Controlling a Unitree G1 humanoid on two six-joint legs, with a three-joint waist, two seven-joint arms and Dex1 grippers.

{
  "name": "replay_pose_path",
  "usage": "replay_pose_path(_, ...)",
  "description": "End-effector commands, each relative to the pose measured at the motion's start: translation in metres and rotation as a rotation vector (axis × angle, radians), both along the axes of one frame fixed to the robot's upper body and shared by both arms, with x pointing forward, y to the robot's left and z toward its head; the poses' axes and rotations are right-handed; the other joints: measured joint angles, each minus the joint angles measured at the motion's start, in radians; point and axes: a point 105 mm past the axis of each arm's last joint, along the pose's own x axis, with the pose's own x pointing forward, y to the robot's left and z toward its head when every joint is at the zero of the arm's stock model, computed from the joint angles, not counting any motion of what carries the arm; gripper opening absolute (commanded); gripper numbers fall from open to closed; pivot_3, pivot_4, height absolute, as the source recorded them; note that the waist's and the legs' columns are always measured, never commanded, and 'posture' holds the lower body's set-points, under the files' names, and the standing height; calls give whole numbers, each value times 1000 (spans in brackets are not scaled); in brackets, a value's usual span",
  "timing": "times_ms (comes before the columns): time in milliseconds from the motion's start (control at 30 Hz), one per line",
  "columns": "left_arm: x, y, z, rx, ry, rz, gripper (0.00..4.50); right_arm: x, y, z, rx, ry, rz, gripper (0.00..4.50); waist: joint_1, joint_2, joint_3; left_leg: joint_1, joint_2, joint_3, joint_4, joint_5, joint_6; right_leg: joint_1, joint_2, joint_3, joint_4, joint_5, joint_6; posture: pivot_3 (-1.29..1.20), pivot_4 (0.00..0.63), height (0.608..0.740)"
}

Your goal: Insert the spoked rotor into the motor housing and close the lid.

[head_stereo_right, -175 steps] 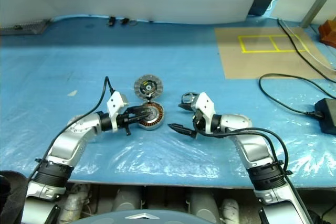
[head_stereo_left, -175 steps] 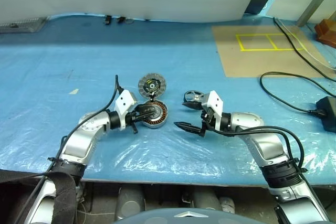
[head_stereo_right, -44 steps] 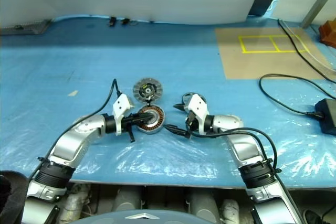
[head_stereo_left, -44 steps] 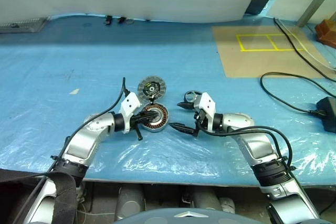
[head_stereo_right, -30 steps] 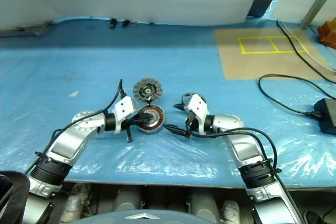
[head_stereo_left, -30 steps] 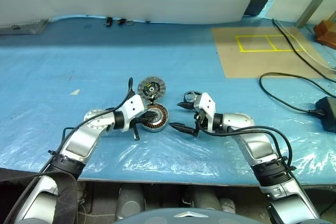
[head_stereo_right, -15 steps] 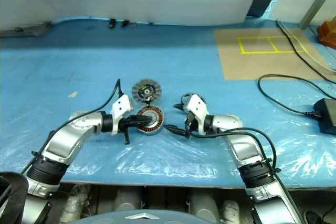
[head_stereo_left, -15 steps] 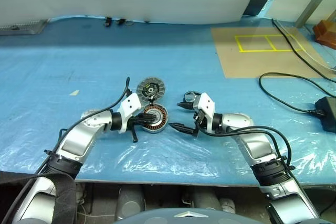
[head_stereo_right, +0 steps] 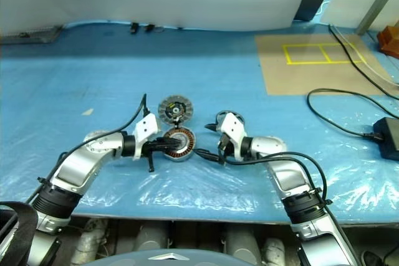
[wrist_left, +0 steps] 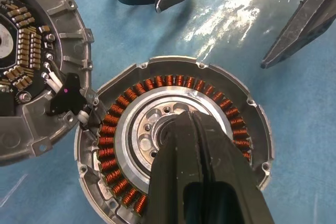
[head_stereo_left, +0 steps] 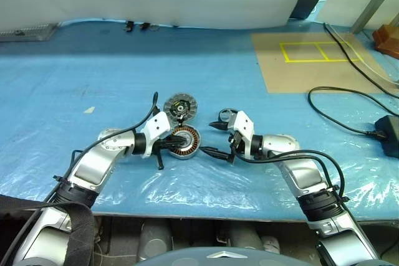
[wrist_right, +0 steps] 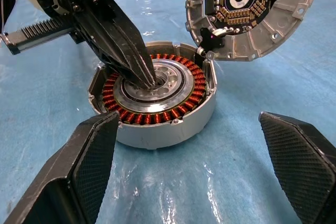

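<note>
While the motor housing [wrist_right: 156, 99] is lying open on the blue-covered worktop [head_stereo_left: 93, 73], its copper windings are facing up and its lid [wrist_right: 251, 11] is lying flipped back just behind it, joined at the rim, with the inner face showing. Just to the right of the housing, the spoked rotor [head_stereo_left: 228, 116] is sitting on the worktop, partly hidden behind the right gripper [head_stereo_left: 215, 140]. That gripper is standing wide and empty, with its two fingers facing the housing's right side and apart from it. On the housing's other side, the left gripper [wrist_right: 142, 74] is pinched fully together with nothing between the fingers, and its tip is resting in the housing's bright centre, seemingly pinning it.

Judging by this, the rotor is not yet picked up. To do it well, the right gripper should be taking the rotor by its rim, keeping it level, then lowering it squarely over the centre once the left tip is out of the way, steadying the housing from outside instead.
</note>
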Motion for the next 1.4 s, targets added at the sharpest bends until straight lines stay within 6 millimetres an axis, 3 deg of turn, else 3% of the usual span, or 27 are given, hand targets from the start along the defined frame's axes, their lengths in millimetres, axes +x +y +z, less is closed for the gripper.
replay_pose_path(33, 15, 10, -4, -53, -3, 122, 42, 0, 5, 8, 18, -37, 18, 4500, 1, 0, 0, 0, 0, 0, 0, 0, 0, 0, 0, 0, 0, 0, 0, 0, 150, 740)
replay_pose_path(200, 10, 9, 29, -281, 16, 111, 42, 0, 5, 6, 16, -30, 18, 4500, -1, -1, 1, -3, 0, 0, 1, 0, 0, -2, 0, 0, 0, 0, 0, 0, 150, 740)
replay_pose_path(400, 12, 18, 30, -285, 16, 146, 42, 0, 5, 6, 12, -26, 27, 4500, 0, -1, 1, -11, 0, 0, 0, 4, 0, -13, 0, 0, 1, 4, -7, 0, 150, 740)
replay_pose_path(900, -5, -6, -10, -131, 104, 65, 42, 1, 5, 6, 3, -29, 39, 4500, 0, -1, 1, -11, 0, 0, 0, 3, -1, -13, 0, 0, 1, 4, -7, 0, 150, 740)
replay_pose_path(1267, 0, 16, -46, 134, 87, 103, 42, -1, 6, 7, 7, -33, 38, 4500, 2, 0, 0, 0, -1, 0, 0, 0, 1, 0, 0, 0, 1, 0, 1, 0, 150, 740)
replay_pose_path(1400, 0, 19, -50, 153, 81, 109, 42, -1, 7, 7, 7, -32, 39, 4500, 1, 0, 0, 6, -1, -1, 0, 0, 1, 5, 0, 0, 0, -1, 1, 0, 150, 740)
